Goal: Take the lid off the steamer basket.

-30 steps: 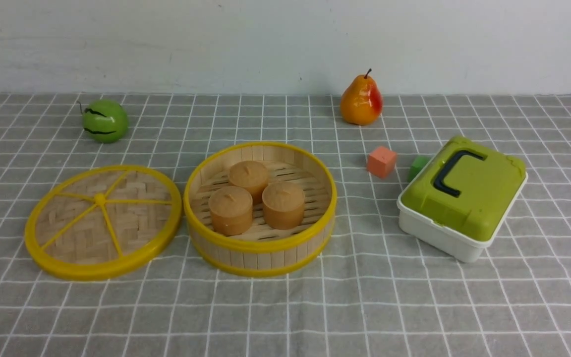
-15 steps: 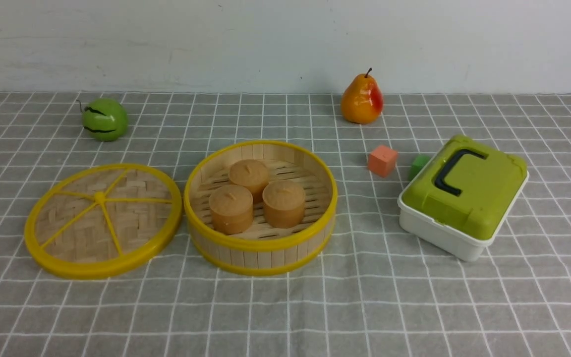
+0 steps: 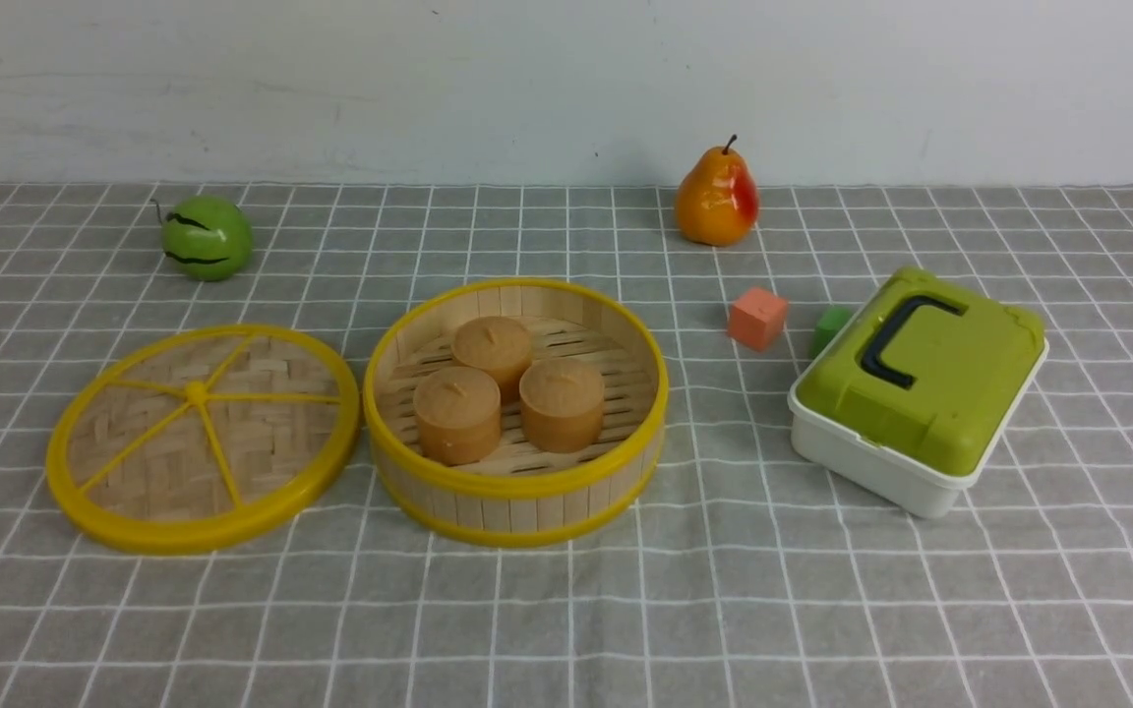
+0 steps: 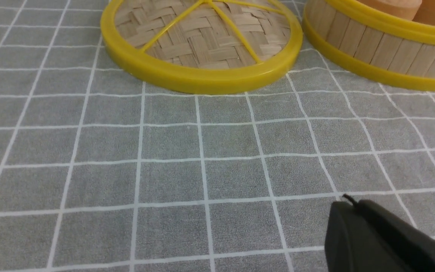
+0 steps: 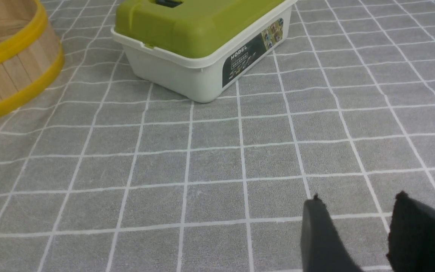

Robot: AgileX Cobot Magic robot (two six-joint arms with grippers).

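Bamboo-woven and yellow-rimmed: see the lid (image 3: 195, 393) just left of the open steamer basket (image 3: 517, 487). Compared with a second ago, find nothing shifted; judge removal complete. Note left gripper (image 4: 347, 199) closed, right gripper (image 5: 358, 195) open, both empty, nearer than the basket.

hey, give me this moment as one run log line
lid: off, flat on table, left of basket | steamer basket: open, three small buns inside | left gripper: shut, empty | right gripper: open, empty
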